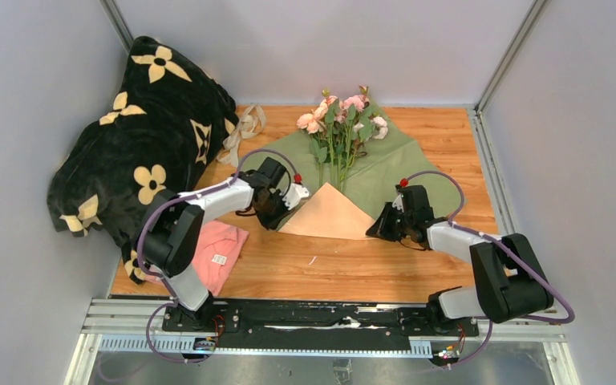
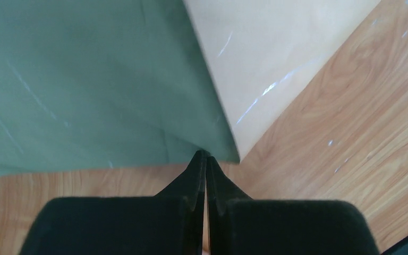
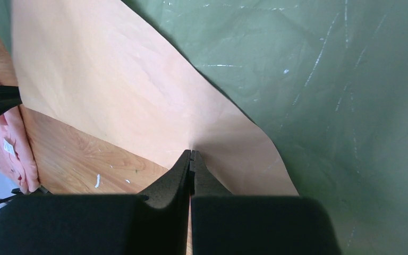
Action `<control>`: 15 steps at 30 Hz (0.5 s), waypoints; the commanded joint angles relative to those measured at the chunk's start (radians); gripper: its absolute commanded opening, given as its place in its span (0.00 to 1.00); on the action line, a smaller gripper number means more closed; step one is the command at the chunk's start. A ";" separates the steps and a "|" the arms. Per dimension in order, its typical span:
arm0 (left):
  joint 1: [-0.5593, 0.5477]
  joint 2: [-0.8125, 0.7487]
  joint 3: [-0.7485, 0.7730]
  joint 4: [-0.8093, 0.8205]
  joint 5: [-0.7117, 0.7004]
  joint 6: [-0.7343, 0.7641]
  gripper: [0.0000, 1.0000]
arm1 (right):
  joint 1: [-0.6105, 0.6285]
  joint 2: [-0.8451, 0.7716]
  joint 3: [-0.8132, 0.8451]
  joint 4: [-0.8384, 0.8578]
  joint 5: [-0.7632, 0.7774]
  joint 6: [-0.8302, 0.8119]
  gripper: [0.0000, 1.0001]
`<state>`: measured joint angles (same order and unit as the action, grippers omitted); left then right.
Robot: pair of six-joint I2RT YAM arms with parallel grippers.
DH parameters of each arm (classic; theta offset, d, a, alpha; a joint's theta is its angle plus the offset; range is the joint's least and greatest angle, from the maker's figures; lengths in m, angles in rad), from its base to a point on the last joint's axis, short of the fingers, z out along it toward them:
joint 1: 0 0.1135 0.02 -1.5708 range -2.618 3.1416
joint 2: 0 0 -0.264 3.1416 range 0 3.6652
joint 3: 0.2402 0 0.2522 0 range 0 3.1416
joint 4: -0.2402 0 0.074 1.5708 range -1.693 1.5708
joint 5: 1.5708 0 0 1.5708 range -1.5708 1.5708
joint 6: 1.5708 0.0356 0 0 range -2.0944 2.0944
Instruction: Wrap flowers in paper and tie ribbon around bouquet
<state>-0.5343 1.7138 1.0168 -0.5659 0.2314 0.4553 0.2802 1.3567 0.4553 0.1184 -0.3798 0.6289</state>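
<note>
The paper [image 1: 385,172] lies olive side up on the table, its near corner folded back into a peach triangle [image 1: 329,212]. The flowers [image 1: 341,128], pink and cream roses, lie on it with their stems pointing at the fold. The ribbon [image 1: 245,128] lies bunched at the back left, beside the blanket. My left gripper [image 2: 206,154] is shut, its tips touching the green edge at the fold's left end. My right gripper [image 3: 191,153] is shut on the fold's edge at the right end, where the peach paper [image 3: 138,90] puckers at the tips.
A black blanket [image 1: 144,152] with cream flower prints is heaped at the back left. A small pink cloth [image 1: 216,253] with a white label lies at the front left under the left arm. Grey walls close in the table on both sides and at the back.
</note>
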 commanded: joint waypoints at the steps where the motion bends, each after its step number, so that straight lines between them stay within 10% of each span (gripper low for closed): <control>1: 0.040 -0.042 -0.076 -0.149 -0.087 0.066 0.00 | -0.013 0.012 -0.024 -0.158 0.115 -0.051 0.00; 8: -0.142 -0.176 0.090 -0.145 -0.013 0.010 0.03 | 0.001 0.004 0.007 -0.201 0.136 -0.058 0.00; 15: -0.198 0.129 0.282 0.043 0.053 -0.194 0.06 | 0.022 -0.048 0.002 -0.238 0.175 -0.032 0.00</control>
<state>-0.7357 1.6630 1.2156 -0.6037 0.2646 0.3710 0.2909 1.3209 0.4793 0.0227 -0.3084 0.6163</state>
